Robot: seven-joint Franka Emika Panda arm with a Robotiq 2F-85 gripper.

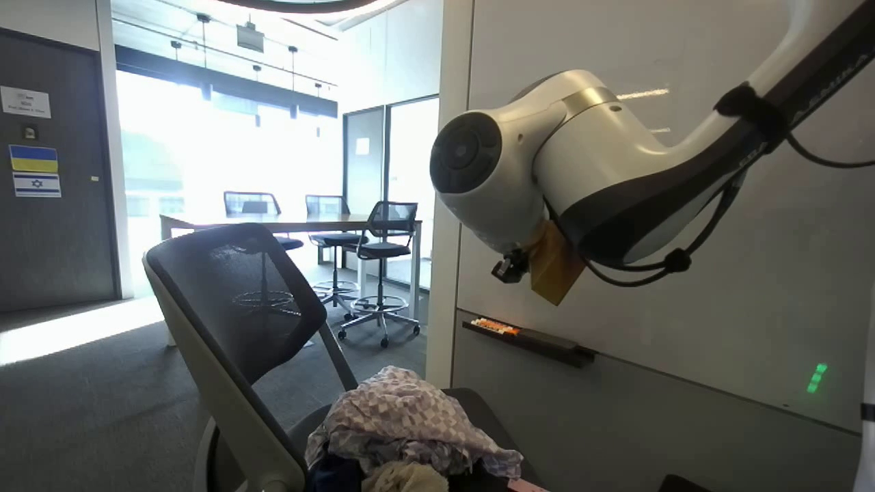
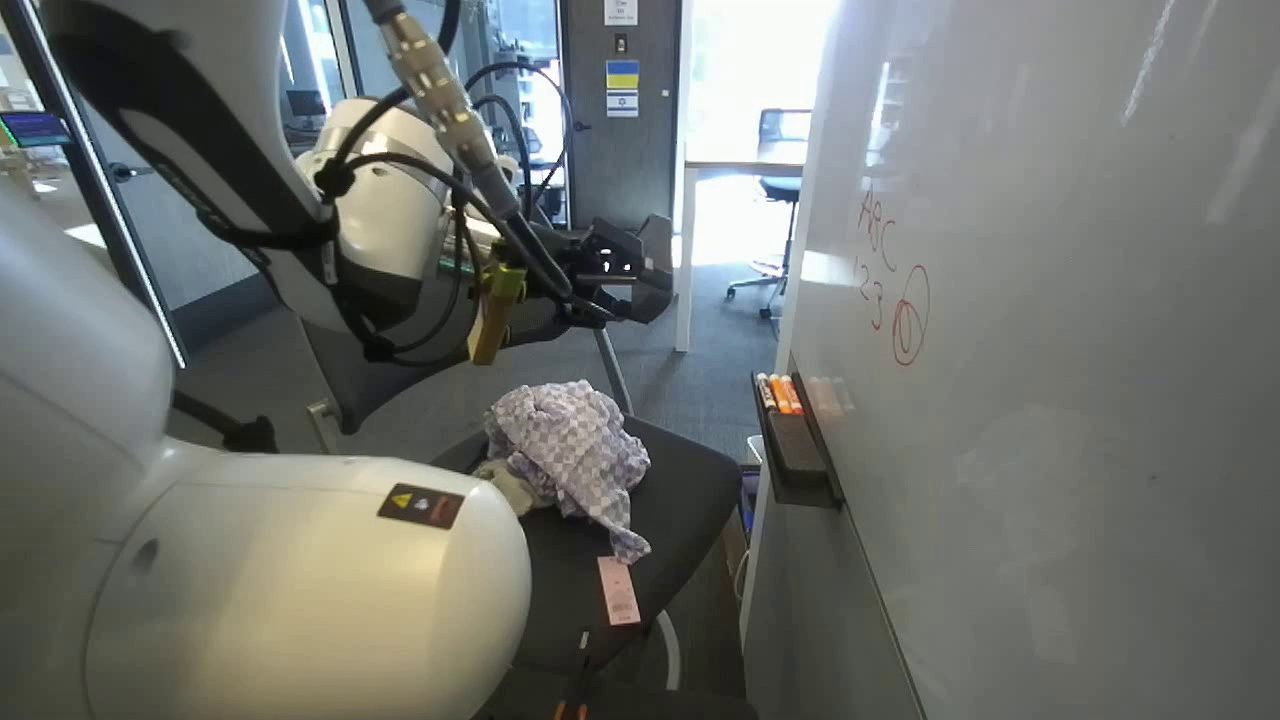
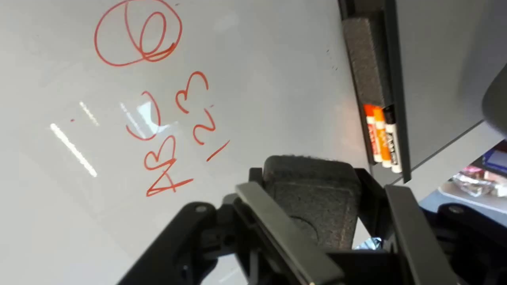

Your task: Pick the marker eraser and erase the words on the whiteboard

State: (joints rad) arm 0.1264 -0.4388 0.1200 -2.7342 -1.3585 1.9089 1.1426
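A dark grey, grainy, round-cornered eraser (image 3: pixel 311 198) hangs clear of the whiteboard (image 3: pixel 273 99), clamped between jaws standing apart by its width. A second eraser (image 3: pixel 362 59) and three markers (image 3: pixel 381 134) lie on the one ledge (image 3: pixel 397 79); three letters (image 3: pixel 171 150) and three numbers (image 3: pixel 204 127) are written in red.

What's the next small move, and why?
I'd probably ease the gripper toward the red ABC. The wrist view shows it holding the eraser, with the ABC and the 123 still legible. In an exterior view there is a gap between the gripper and the whiteboard, so bringing the eraser into contact looks like the missing step before any wiping.
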